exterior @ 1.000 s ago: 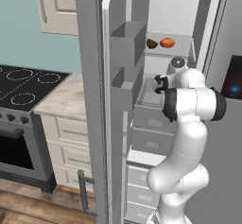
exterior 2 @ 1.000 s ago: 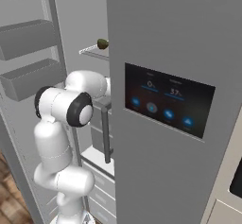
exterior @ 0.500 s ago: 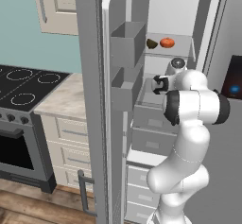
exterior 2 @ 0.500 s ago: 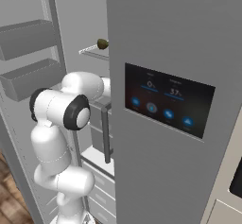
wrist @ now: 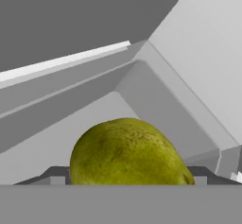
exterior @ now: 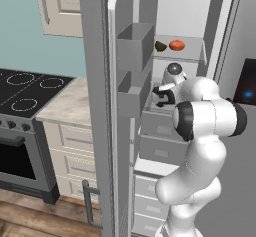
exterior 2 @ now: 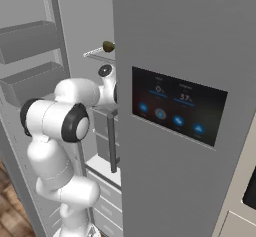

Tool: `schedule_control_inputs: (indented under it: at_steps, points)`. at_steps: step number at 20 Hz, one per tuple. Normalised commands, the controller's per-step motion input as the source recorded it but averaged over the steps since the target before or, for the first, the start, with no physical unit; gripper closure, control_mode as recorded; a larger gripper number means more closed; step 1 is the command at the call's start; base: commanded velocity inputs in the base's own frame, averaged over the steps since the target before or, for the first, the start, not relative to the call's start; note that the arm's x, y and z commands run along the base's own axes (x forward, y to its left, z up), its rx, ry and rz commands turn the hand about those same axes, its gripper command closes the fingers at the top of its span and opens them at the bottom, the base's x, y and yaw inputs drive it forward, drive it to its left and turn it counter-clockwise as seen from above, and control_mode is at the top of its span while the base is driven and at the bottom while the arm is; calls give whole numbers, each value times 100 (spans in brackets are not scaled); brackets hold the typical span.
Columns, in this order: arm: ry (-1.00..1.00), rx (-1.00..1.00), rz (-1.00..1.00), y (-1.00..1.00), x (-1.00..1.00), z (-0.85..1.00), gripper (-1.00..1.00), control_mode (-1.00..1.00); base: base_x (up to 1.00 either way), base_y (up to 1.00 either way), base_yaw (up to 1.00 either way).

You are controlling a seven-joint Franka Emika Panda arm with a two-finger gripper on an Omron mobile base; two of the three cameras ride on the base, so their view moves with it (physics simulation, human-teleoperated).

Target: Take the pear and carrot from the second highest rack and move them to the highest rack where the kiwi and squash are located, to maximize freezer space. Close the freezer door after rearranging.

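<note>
The arm has swung slightly; the pear sits close before the spread end effector, apparently untouched.

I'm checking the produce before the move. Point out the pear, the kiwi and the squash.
pear (wrist: pixel 127 152): hand view, middle of its speckled green skin.
kiwi (exterior: pixel 160 46): left base view, its brown side.
squash (exterior: pixel 176 45): left base view, middle of its orange body.

The kitchen wall is pale teal, with a cream upper cabinet on it. Below stands a black stove beside a light stone counter over cream drawers. The floor is brown wood.
</note>
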Motion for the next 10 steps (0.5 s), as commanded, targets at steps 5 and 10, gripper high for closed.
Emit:
schedule_control_inputs:
  at_steps: [5,10]
  points:
    - [0,0,-4,57,-49,-2,100,-100,0,0,0]
    - [0,0,-8,35,-70,8,100,-100,0,0,0]
